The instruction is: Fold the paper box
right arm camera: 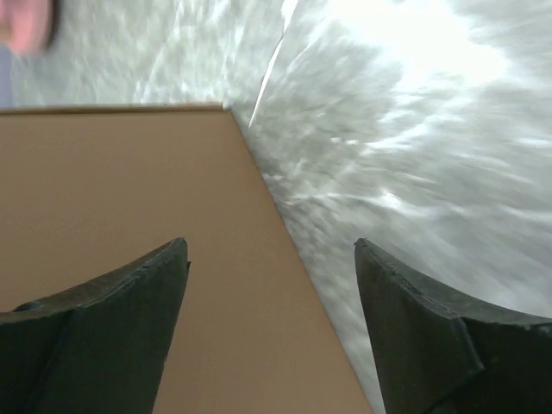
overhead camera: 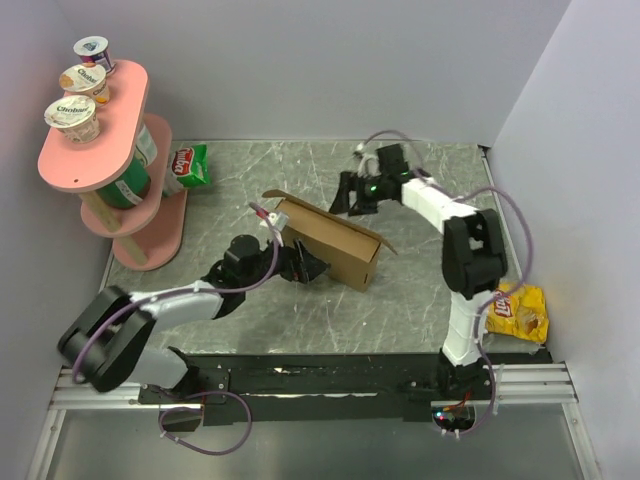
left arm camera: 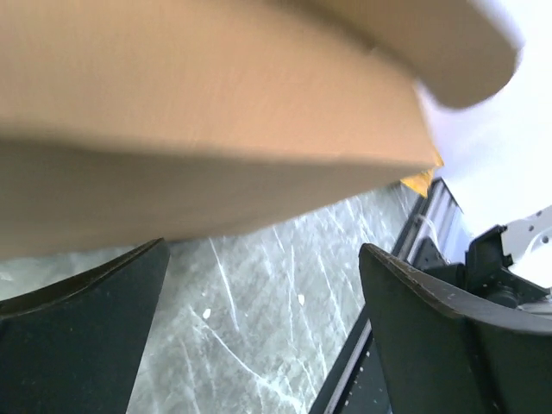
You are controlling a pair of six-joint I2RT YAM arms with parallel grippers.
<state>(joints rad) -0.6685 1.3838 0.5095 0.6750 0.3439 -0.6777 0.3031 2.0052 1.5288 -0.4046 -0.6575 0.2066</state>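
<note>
The paper box [overhead camera: 335,245] stands partly folded on the marble table, its brown panels raised and a flap sticking out at its right end. My left gripper [overhead camera: 310,268] sits low against the box's near-left side. In the left wrist view its jaws [left arm camera: 263,247] are open with only tabletop between them, and the box [left arm camera: 216,103] looms just above. My right gripper [overhead camera: 352,198] hovers behind the box's far side. It is open [right arm camera: 270,242] in the right wrist view, with a flat box panel [right arm camera: 112,216] under its left finger and the panel's edge running between the fingers.
A pink three-tier stand [overhead camera: 95,150] with yogurt cups [overhead camera: 75,115] fills the far left. A green snack bag [overhead camera: 190,165] lies beside it. A yellow chip bag [overhead camera: 520,312] lies at the right edge by the right arm's base. Walls close the back and the right.
</note>
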